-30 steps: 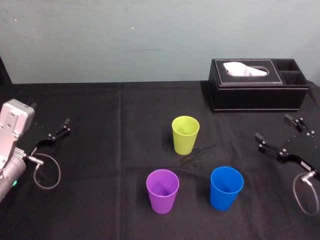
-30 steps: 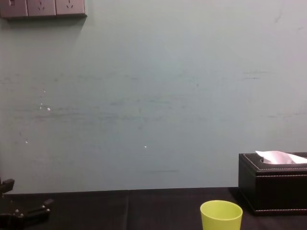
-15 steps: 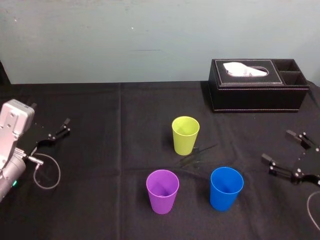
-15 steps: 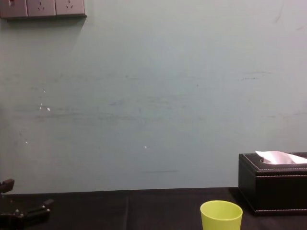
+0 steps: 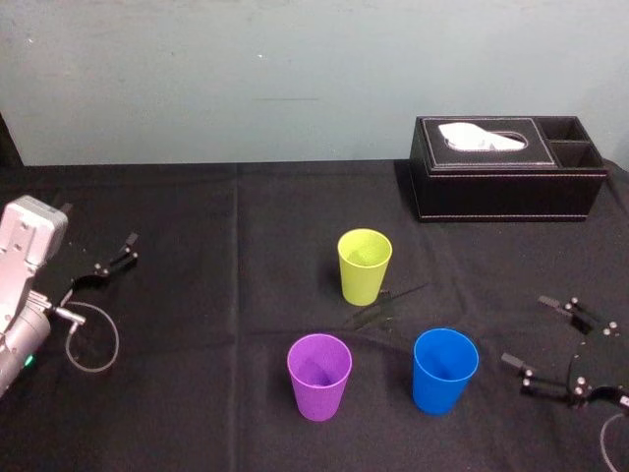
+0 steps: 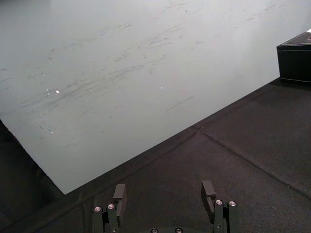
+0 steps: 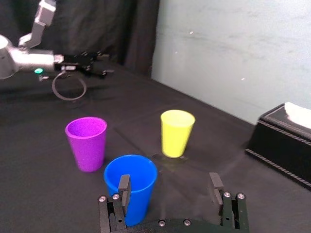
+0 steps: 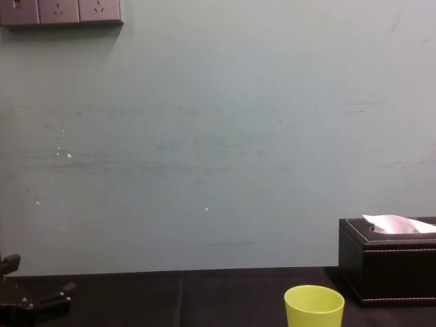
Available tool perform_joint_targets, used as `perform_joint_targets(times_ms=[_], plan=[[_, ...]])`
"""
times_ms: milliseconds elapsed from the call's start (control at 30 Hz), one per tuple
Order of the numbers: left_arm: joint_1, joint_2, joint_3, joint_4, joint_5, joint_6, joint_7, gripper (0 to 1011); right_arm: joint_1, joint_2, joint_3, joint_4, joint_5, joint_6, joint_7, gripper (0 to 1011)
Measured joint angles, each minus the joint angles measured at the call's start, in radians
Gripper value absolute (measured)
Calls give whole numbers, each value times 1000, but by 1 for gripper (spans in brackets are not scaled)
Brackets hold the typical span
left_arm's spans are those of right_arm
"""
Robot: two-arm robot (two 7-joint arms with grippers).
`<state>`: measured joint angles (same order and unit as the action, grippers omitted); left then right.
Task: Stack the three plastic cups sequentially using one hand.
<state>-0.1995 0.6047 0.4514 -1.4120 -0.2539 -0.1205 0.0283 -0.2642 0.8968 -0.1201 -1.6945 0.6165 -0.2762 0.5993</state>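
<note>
Three cups stand upright and apart on the black cloth: a lime cup [image 5: 364, 265] [image 7: 176, 133] [image 8: 313, 306] farthest back, a purple cup [image 5: 319, 376] [image 7: 87, 143] front left, a blue cup [image 5: 444, 370] [image 7: 136, 179] front right. My right gripper [image 5: 528, 331] [image 7: 168, 187] hovers open just to the right of the blue cup, empty, its jaws pointing toward the cups. One right finger [image 7: 124, 187] shows in front of the blue cup without touching it. My left gripper [image 5: 130, 248] [image 6: 164, 191] rests open and empty at the far left.
A black tissue box [image 5: 506, 167] [image 7: 284, 141] [image 8: 388, 269] with white tissue stands at the back right by the wall. A cable loop [image 5: 90, 339] hangs from the left wrist. Black cloth [image 5: 226, 295] lies bare between the left arm and the cups.
My right gripper has moved toward the table's near edge and a little left, ending beside the blue cup, still open. The cups and the left arm have not moved.
</note>
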Motion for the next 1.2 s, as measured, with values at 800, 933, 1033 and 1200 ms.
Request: perform_joint_targets(times_ms=[800, 933, 1033, 1200], plan=[[0, 0, 0, 0, 0, 0, 0, 1011, 66, -94, -85, 71, -91, 73, 76, 1003], [0, 0, 0, 0, 0, 0, 0, 1011, 80, -107, -97, 87, -92, 86, 87, 1003], [0, 0, 0, 0, 0, 0, 0, 1011, 89, -114, -106, 94, -93, 93, 92, 1003], [0, 0, 0, 0, 0, 0, 0, 1011, 101, -123, -119, 100, -93, 102, 96, 1003]])
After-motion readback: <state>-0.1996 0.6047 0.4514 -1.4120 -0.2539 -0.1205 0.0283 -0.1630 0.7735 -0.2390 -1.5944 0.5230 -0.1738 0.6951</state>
